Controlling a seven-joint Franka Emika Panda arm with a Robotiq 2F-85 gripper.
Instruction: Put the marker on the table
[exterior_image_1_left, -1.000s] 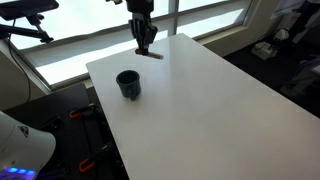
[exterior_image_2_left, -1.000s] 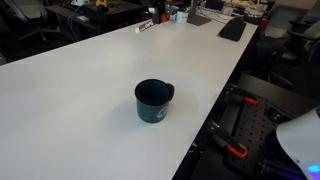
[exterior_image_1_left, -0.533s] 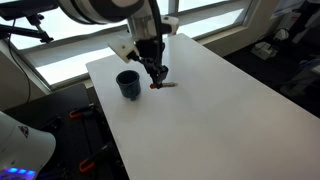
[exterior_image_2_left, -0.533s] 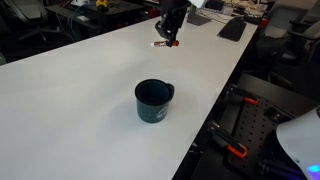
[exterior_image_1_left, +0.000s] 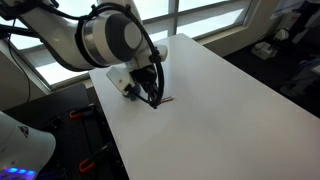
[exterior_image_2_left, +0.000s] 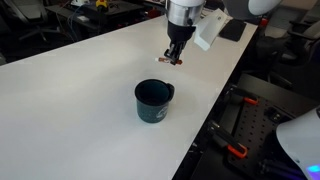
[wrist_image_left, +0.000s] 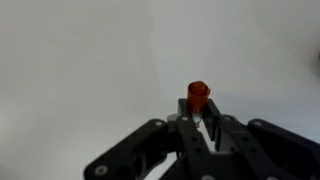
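Observation:
My gripper (exterior_image_2_left: 174, 55) is shut on the marker (exterior_image_2_left: 170, 58), a slim light stick with a reddish end, held crosswise above the white table (exterior_image_2_left: 70, 100). In the wrist view the marker's red end (wrist_image_left: 197, 95) sticks out between my closed fingers (wrist_image_left: 198, 118), with bare tabletop (wrist_image_left: 80, 60) beyond. In an exterior view my gripper (exterior_image_1_left: 155, 98) holds the marker (exterior_image_1_left: 163, 100) just above the table (exterior_image_1_left: 220, 100). The arm hides the cup there.
A small dark round cup (exterior_image_2_left: 154, 101) stands on the table, nearer the camera than my gripper. The table's edge (exterior_image_2_left: 215, 105) meets a dark bench, where cables and red tools lie. Windows run behind the table (exterior_image_1_left: 200, 15).
My arm has carried the marker from the far end of the table toward the cup and lower over the surface. It now hides the cup in an exterior view.

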